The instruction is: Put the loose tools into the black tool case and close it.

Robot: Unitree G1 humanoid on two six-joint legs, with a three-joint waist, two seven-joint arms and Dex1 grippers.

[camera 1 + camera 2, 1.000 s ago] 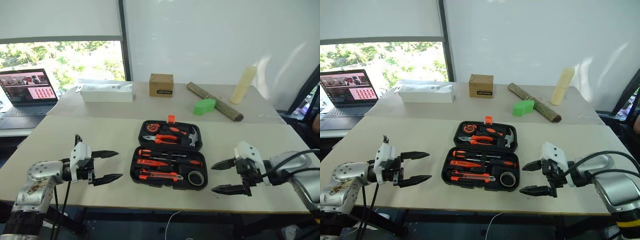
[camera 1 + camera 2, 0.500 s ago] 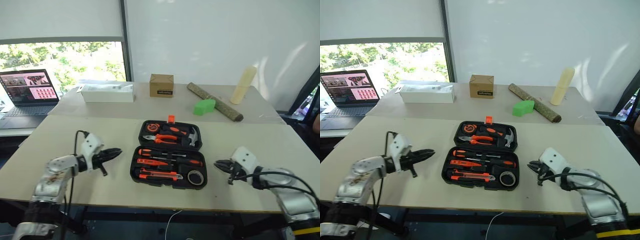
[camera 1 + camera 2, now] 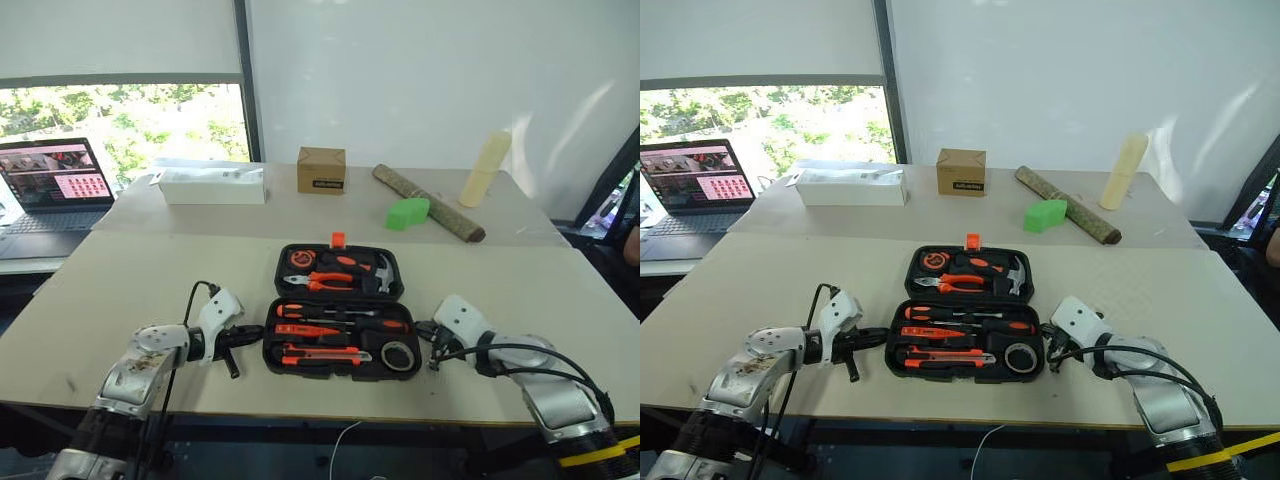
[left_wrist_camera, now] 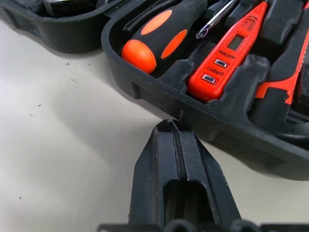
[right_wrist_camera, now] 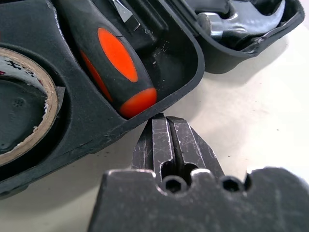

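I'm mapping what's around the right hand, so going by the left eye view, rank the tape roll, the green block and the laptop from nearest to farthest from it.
From the right hand:
1. Tape roll, just beside it in the black tool case, near-right corner.
2. Green block, far side of the table, next to the bark log.
3. Laptop, far left by the window.

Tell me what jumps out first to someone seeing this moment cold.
The open black tool case in the middle of the near table, its slots full of orange-and-black tools and a tape roll. Both grippers are shut and pressed up to its near half: the left gripper at its left edge, the right gripper at its right. On the far table lie a green block and bark log.
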